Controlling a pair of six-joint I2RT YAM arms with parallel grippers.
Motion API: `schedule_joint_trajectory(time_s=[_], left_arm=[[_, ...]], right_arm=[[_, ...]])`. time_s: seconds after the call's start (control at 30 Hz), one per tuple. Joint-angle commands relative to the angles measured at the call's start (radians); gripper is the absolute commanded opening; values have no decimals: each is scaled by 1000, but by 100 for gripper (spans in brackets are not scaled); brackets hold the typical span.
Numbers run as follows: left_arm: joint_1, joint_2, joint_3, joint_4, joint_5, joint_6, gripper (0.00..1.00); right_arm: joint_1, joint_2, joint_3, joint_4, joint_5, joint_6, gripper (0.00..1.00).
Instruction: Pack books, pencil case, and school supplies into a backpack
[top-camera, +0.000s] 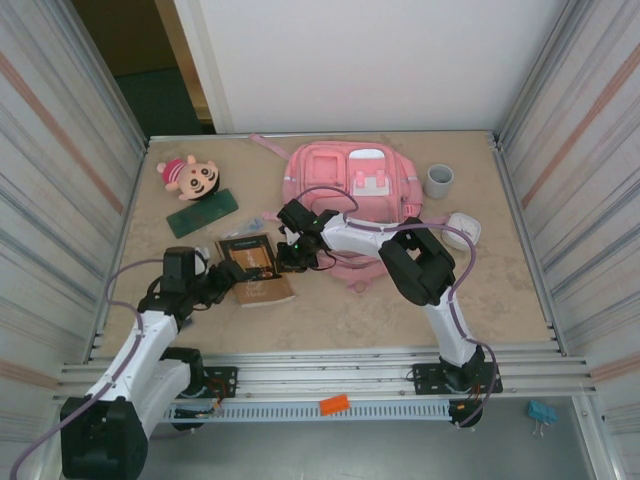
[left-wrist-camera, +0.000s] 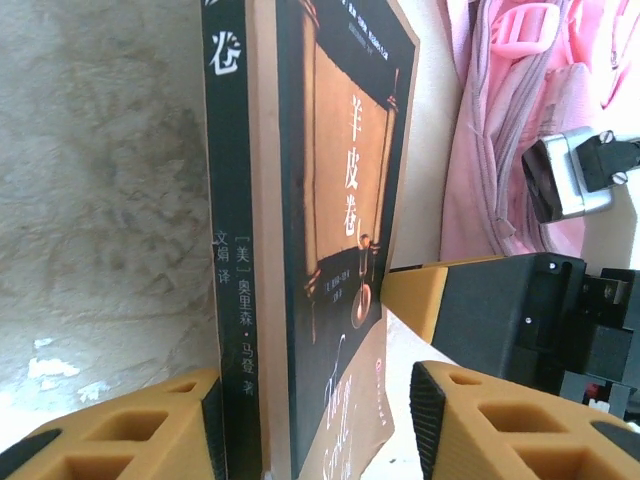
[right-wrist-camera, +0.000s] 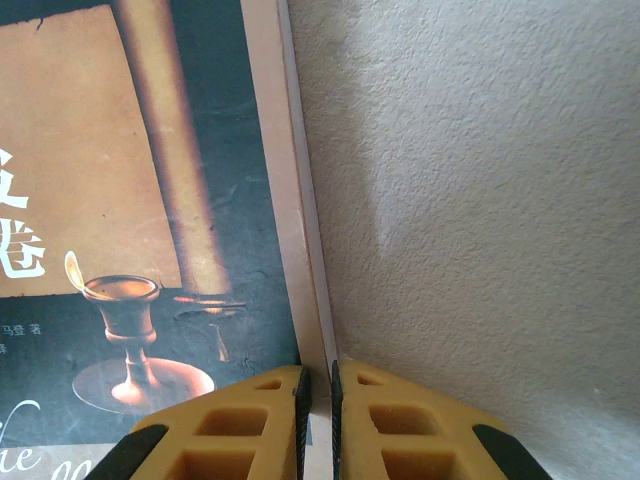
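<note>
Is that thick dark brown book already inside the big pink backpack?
No, the thick dark brown book lies on the tabletop, outside the large pink fabric backpack.

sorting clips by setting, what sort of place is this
Probably a robot test cell, not a classroom: ribbed metal panels wall a beige table, and two arms bolted to a rail at its near edge handle a book.

Beige tabletop (top-camera: 350, 320): pink fabric backpack (top-camera: 350, 190), rear centre; dark brown paperback book (top-camera: 252, 265) front-left, left gripper (top-camera: 226, 282) and right gripper (top-camera: 289, 262) at opposite edges; flat green pouch (top-camera: 202, 213); plush doll (top-camera: 190, 176); grey cup (top-camera: 438, 181).
</note>
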Motion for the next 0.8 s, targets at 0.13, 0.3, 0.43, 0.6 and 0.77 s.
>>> schedule_joint_trajectory(time_s=[0.13,0.3,0.43,0.6,0.77], left_arm=[[-10,148,-33,166,136,-11,51],[-33,155,27,46,-3,6,27],[-70,96,127,-124,-153,86,11],[-87,26,216,-148,-73,193,10],[-126,-35,285,-72,77,300,5]], right_arm=[[12,3,-36,-26,24,-11,17],[8,-15,-46,-23,39,-6,19],[7,-120,-96,0,99,8,25],[9,-393,-280,198,136,21,31],[14,-673,-470,346,268,24,43]])
